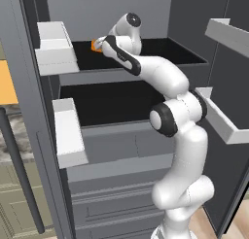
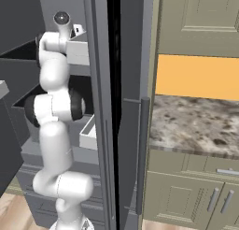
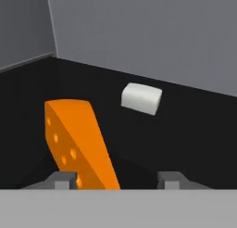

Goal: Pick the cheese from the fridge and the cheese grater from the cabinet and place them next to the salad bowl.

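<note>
While the claw (image 3: 113, 181) was reached onto the upper shelf (image 1: 160, 51) of the fridge (image 1: 121, 150), its two fingertips (image 3: 62, 180) were seen standing apart, one on each side of the cheese (image 3: 76, 139), with the near end of the wedge set between them. Whether the tips were already pressed on the cheese could not be told; the left one appeared to be touching or just beside it, and a gap was left at the right one. The cheese lay on the dark shelf floor, slanted across the hand view, its dotted face turned to the left tip. For a sound grip, it was judged that the jaws should be shut squarely on the two flat sides, low on the wedge, so that the taper would not squeeze it out. A small white block (image 3: 141, 98) lay farther back on the shelf, well apart, and needed no avoiding. The lift was best kept short and straight, clear of the door bin (image 1: 56, 48) beside the shelf.
</note>
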